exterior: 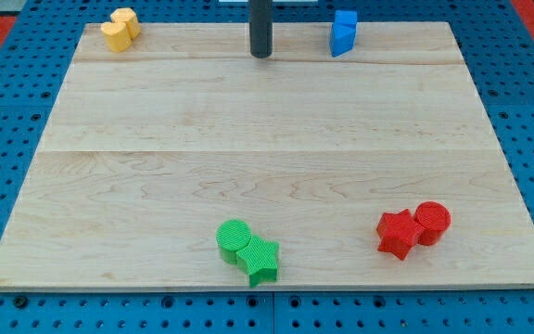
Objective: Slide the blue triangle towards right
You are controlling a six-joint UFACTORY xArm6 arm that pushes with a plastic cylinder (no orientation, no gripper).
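- Pale wooden board [267, 139] is lying on a blue pegboard, and its middle is sitting bare.
- My tip [261, 55] is resting near the view's top edge, touching no block; being a bare rod, it has nothing to spread or pinch.
- Blue triangle [343, 32] is standing to the view's right of my tip, near but apart, close to the top edge.
- I am judging a straight rightward push suits, since board is running open beyond it.
- Yellow blocks [120, 28], green blocks [248, 250] and red blocks [413, 228] are lying well apart from that path.
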